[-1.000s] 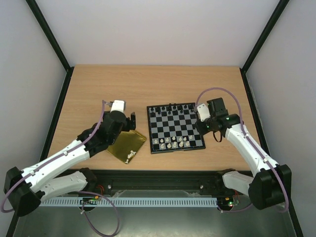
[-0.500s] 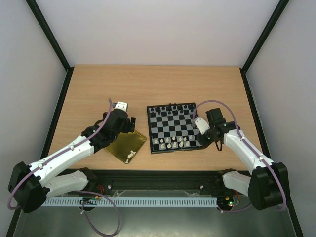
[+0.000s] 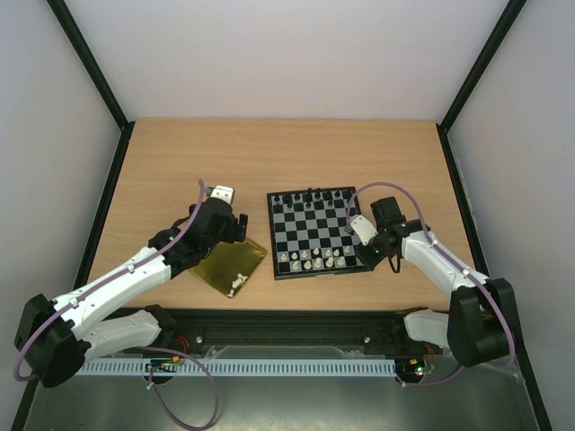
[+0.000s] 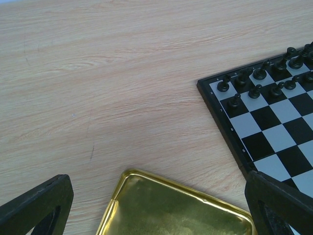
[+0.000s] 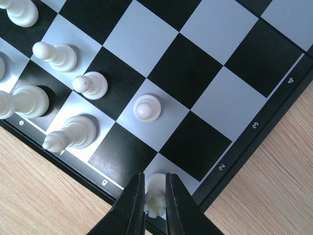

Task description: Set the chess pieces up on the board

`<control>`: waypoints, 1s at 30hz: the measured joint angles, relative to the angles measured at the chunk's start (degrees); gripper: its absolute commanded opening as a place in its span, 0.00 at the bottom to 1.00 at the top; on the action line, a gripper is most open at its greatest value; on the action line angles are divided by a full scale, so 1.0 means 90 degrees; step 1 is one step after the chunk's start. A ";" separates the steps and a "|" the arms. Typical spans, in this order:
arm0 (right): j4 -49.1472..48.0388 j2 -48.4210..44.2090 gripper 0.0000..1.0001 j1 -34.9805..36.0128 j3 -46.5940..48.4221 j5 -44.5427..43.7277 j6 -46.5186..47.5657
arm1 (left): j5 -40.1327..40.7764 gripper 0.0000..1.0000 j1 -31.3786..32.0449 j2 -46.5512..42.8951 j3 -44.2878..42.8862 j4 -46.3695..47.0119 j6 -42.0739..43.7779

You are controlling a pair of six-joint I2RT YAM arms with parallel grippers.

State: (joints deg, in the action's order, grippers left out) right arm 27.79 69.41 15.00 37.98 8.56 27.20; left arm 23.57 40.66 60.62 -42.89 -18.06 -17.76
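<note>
1. Since the earlier frame the right arm has swung down and inward to the near right corner of the board, and the left arm has shifted slightly toward the gold tray.
2. Task item: a small cream-white plastic chessman is pinched between the two black fingers of the right gripper. The jaws stand narrow, closed on its sides. It hangs over the near-row corner square, just inside the rim. Whether its base touches the square cannot be told.
3. Small square chessboard with black and grey-white checks and a black rim: several other cream-white chessmen stand on the two near rows. The closest is a pawn on the square diagonally ahead of the held piece. Tiny black chessmen fill the far rows.
4. Shiny gold square metal tray: it lies on the light wooden table just left of the board, and a few white pieces wait in its near corner.
5. Left gripper: it hovers over the far edge of the tray, its black fingers spread wide and holding nothing.
6. Hazards, as judged:
   - If the jaws open before the base sits flat, the chessman may tip, and so close to the rim it could roll onto the table.
   - A piece that sticks to one finger pad would be dragged off its square when the gripper lifts.
   - A sideways retreat could clip the nearby pawn.
   - The pieces are tiny, so a small placement error would leave the chessman straddling two squares.
</note>
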 measured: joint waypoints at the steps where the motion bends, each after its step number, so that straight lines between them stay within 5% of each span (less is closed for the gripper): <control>1: -0.0029 0.0053 0.11 0.0000 -0.0002 0.0000 -0.0002 | -0.0010 0.99 0.0000 0.0000 0.0002 -0.0002 0.0007; 14: -0.0131 0.0211 0.11 0.0000 -0.0046 -0.0005 0.0007 | -0.0075 0.99 0.0002 0.0002 0.0002 -0.0002 0.0078; 21: -0.0126 0.0121 0.30 0.0000 -0.0121 -0.0053 0.0070 | -0.0119 0.99 0.0002 0.0051 0.0002 -0.0005 0.0078; 30: 0.0032 -0.0117 0.40 0.0000 -0.0041 -0.0092 0.0015 | -0.0136 0.98 0.0000 0.0146 0.0000 -0.0041 0.0039</control>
State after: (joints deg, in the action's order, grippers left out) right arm 28.08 68.36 15.00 37.60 7.73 27.33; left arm 22.35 40.66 61.93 -42.89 -18.44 -17.41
